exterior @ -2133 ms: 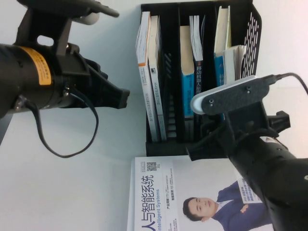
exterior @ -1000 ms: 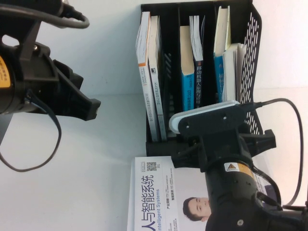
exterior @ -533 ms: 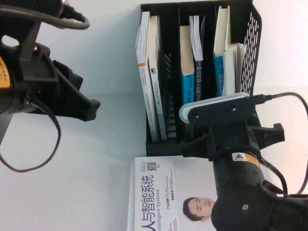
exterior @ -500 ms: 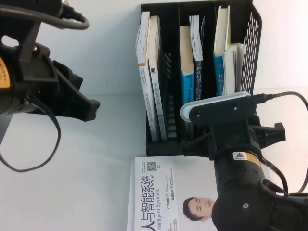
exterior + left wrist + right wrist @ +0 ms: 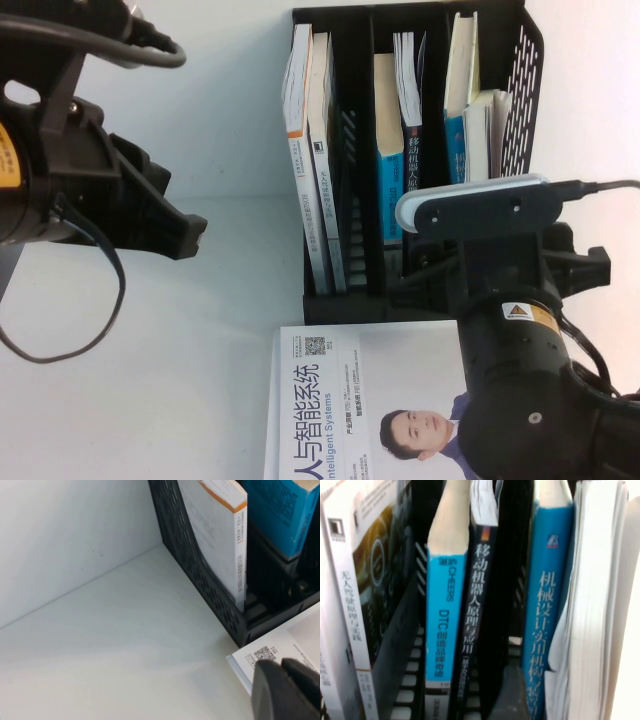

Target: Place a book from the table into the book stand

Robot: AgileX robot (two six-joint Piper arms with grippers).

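The black book stand (image 5: 530, 60) stands at the back of the white table (image 5: 230, 330) with books in all three slots. A thick white book (image 5: 487, 130) stands in the right slot beside a blue-spined one, page edges outward and cover hidden; it also shows in the right wrist view (image 5: 592, 605). My right gripper (image 5: 425, 275) sits low at the stand's front, under its wrist camera, facing the middle and right slots. My left gripper (image 5: 185, 235) hangs over the table left of the stand, shut and empty; its fingertips (image 5: 280, 685) show above a lying book's corner.
A white-and-blue book showing a man in a suit (image 5: 350, 400) lies flat on the table just in front of the stand, its corner in the left wrist view (image 5: 280, 652). The left slot holds two white-spined books (image 5: 310, 150); a blue and a black spine stand in the middle slot.
My right arm has shifted up and to the right along the stand's front. My left arm drew back to the left early on and has hardly moved since.
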